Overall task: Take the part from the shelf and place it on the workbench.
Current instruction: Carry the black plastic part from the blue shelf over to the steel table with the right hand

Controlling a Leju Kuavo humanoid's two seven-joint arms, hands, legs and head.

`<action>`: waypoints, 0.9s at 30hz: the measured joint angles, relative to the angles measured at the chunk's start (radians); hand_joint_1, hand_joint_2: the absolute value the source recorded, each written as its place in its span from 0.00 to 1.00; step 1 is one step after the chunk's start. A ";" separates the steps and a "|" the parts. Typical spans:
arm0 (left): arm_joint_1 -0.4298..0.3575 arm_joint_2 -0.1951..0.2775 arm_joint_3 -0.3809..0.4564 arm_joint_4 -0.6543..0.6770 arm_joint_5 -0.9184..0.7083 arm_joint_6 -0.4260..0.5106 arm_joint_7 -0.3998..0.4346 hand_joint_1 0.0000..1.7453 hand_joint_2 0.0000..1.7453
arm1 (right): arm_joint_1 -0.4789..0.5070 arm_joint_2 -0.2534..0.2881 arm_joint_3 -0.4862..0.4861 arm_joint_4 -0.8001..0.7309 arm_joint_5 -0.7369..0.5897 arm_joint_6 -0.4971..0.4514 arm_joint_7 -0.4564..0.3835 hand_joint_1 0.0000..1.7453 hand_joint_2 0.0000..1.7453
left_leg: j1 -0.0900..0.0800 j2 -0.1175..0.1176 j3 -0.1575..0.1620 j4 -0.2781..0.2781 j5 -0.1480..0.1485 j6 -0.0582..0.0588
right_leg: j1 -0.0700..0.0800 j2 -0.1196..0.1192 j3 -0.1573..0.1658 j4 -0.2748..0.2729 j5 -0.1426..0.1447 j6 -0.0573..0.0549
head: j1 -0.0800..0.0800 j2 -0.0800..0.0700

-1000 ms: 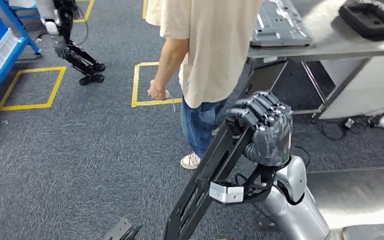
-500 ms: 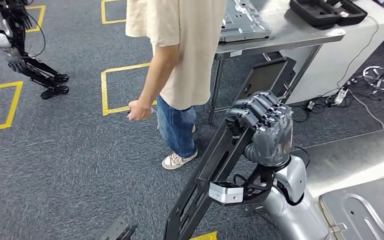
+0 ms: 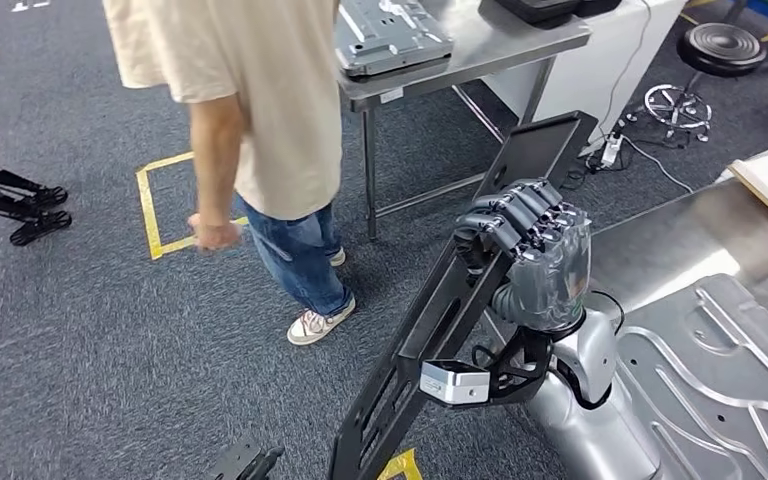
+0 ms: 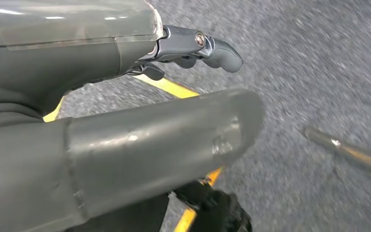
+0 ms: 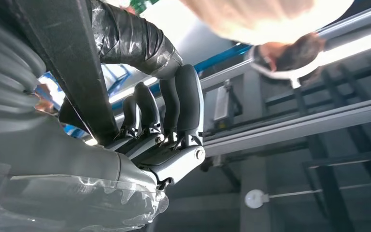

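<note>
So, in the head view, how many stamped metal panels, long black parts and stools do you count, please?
Stamped grey metal panels: 2, one on the far table at, one on the near workbench at
Long black part: 1, gripped by the right hand
Round black stool: 1
Total: 4

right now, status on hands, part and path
Right hand grips long black part, carried tilted. Left hand holds nothing. Person stands close ahead-left; steel workbench at right.
</note>
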 joint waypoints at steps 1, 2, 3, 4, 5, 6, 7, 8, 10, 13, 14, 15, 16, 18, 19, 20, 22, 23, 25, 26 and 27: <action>0.001 0.000 0.000 0.000 0.000 0.000 0.000 0.00 0.00 | -0.001 0.001 0.000 0.000 0.000 0.001 0.000 1.00 1.00 | 0.001 -0.021 -0.025 0.061 -0.034 -0.002 | 0.000 0.009 -0.001 0.000 0.001 -0.003 | 0.000 0.000; 0.004 0.000 0.000 0.000 0.000 -0.001 0.000 0.00 0.00 | 0.000 0.001 0.000 0.000 0.001 0.002 0.000 1.00 1.00 | 0.001 -0.031 -0.057 0.131 -0.065 -0.003 | 0.001 0.020 -0.002 0.000 0.002 -0.005 | 0.000 0.000; 0.007 0.000 0.000 0.000 0.001 -0.002 -0.001 0.00 0.00 | 0.000 0.002 0.000 0.000 0.001 0.003 0.000 1.00 1.00 | 0.001 -0.035 -0.083 0.186 -0.082 -0.003 | 0.002 0.032 -0.003 0.001 0.002 -0.006 | 0.000 0.000; 0.009 0.001 0.000 0.000 0.002 -0.002 -0.002 0.00 0.00 | 0.001 0.002 0.000 0.000 0.002 0.004 0.000 1.00 1.00 | 0.001 -0.038 -0.095 0.210 -0.079 -0.002 | 0.003 0.044 -0.004 0.003 0.003 -0.006 | 0.000 0.000; 0.010 0.001 0.000 0.000 0.002 -0.003 -0.003 0.00 0.00 | 0.001 0.002 0.000 0.000 0.003 0.004 0.000 1.00 1.00 | 0.001 -0.040 -0.091 0.196 -0.058 0.000 | 0.004 0.058 -0.004 0.004 0.003 -0.006 | 0.000 0.000; 0.010 0.001 0.000 0.000 0.003 -0.003 -0.005 0.00 0.00 | 0.001 0.002 0.000 0.000 0.004 0.004 0.000 1.00 1.00 | 0.001 -0.047 -0.069 0.144 -0.021 0.005 | 0.005 0.070 -0.004 0.006 0.003 -0.006 | 0.000 0.000; 0.010 0.002 0.000 0.000 0.003 -0.004 -0.007 0.00 0.00 | 0.001 0.002 0.000 0.000 0.004 0.004 0.000 1.00 1.00 | 0.001 -0.066 -0.039 0.075 0.015 0.011 | 0.004 0.083 -0.004 0.008 0.003 -0.006 | 0.000 0.000; 0.010 0.003 0.000 0.000 0.004 -0.004 -0.008 0.00 0.00 | 0.000 0.003 0.000 0.000 0.005 0.004 0.000 1.00 1.00 | 0.002 -0.091 -0.013 0.012 0.042 0.016 | 0.005 0.094 -0.006 0.011 0.004 -0.003 | 0.000 0.000; 0.011 0.005 0.000 0.000 0.004 -0.004 -0.010 0.00 0.00 | 0.000 0.005 0.000 0.000 0.008 0.004 0.000 1.00 1.00 | 0.002 -0.125 0.015 -0.054 0.058 0.022 | 0.002 0.117 -0.015 0.013 0.008 0.007 | 0.000 0.000; 0.010 0.005 0.000 0.000 0.004 -0.006 -0.011 0.00 0.00 | 0.003 0.006 0.000 0.000 0.012 0.003 0.002 1.00 1.00 | 0.004 -0.101 0.022 -0.072 0.065 0.031 | -0.001 0.135 -0.025 0.010 0.016 0.027 | 0.000 0.000; 0.009 0.006 0.000 0.000 0.004 -0.007 -0.011 0.00 0.00 | 0.003 0.006 0.000 0.000 0.013 0.003 0.002 1.00 1.00 | 0.007 -0.088 0.024 -0.080 0.072 0.038 | 0.002 0.118 -0.034 0.025 0.004 0.031 | 0.002 0.000; 0.009 0.006 -0.001 0.000 0.004 -0.008 -0.011 0.00 0.00 | 0.002 0.006 0.000 0.000 0.014 0.003 0.002 1.00 1.00 | 0.009 -0.074 0.026 -0.088 0.077 0.044 | 0.005 0.093 -0.050 0.060 -0.019 0.033 | 0.004 0.000; 0.009 0.007 -0.001 0.000 0.004 -0.010 -0.011 0.00 0.00 | 0.002 0.006 0.000 0.000 0.014 0.003 0.002 1.00 1.00 | 0.008 -0.060 0.027 -0.091 0.080 0.047 | 0.005 0.062 -0.073 0.113 -0.051 0.035 | 0.006 0.000; 0.013 0.008 -0.001 0.000 0.004 -0.014 -0.012 0.00 0.00 | 0.004 0.006 0.000 0.000 0.014 0.003 0.003 1.00 1.00 | 0.006 -0.034 0.024 -0.091 0.079 0.050 | 0.003 0.029 -0.125 0.231 -0.105 0.040 | 0.007 0.000; 0.015 0.008 -0.001 0.001 0.003 -0.015 -0.012 0.00 0.00 | 0.007 0.006 0.000 0.000 0.014 0.003 0.003 1.00 1.00 | 0.005 -0.021 0.024 -0.090 0.078 0.050 | 0.001 0.022 -0.137 0.260 -0.111 0.043 | 0.007 0.000; 0.016 0.009 -0.001 0.001 0.003 -0.015 -0.012 0.00 0.00 | 0.010 0.006 0.000 0.000 0.014 0.002 0.003 1.00 1.00 | 0.005 -0.008 0.023 -0.088 0.077 0.049 | -0.001 0.016 -0.130 0.254 -0.099 0.045 | 0.008 0.000; 0.015 0.009 -0.001 0.001 0.003 -0.016 -0.012 0.00 0.00 | 0.011 0.005 0.000 0.000 0.014 0.002 0.003 1.00 1.00 | 0.004 0.015 0.025 -0.083 0.071 0.044 | -0.002 -0.010 -0.066 0.143 -0.042 0.043 | 0.008 0.000; 0.014 0.009 -0.001 0.001 0.003 -0.016 -0.012 0.00 0.00 | 0.010 0.005 0.000 0.000 0.014 0.001 0.003 1.00 1.00 | 0.002 0.024 0.026 -0.079 0.066 0.039 | 0.003 -0.032 -0.030 0.080 -0.022 0.039 | 0.008 0.000; 0.014 0.010 -0.001 0.001 0.002 -0.016 -0.013 0.00 0.00 | 0.009 0.005 0.000 0.000 0.014 0.001 0.004 1.00 1.00 | -0.004 0.040 0.027 -0.073 0.059 0.028 | 0.011 -0.058 0.005 0.010 -0.009 0.029 | 0.007 0.000; 0.014 0.010 -0.001 0.001 0.002 -0.016 -0.013 0.00 0.00 | 0.010 0.006 0.000 0.000 0.014 0.000 0.004 1.00 1.00 | -0.007 0.049 0.028 -0.073 0.057 0.023 | 0.015 -0.054 0.004 0.007 -0.012 0.023 | 0.007 0.000; 0.014 0.011 -0.001 0.001 0.001 -0.016 -0.014 0.00 0.00 | 0.010 0.006 0.000 0.000 0.014 0.000 0.005 1.00 1.00 | -0.007 0.059 0.031 -0.074 0.056 0.019 | 0.014 -0.041 0.002 0.006 -0.010 0.018 | 0.007 0.000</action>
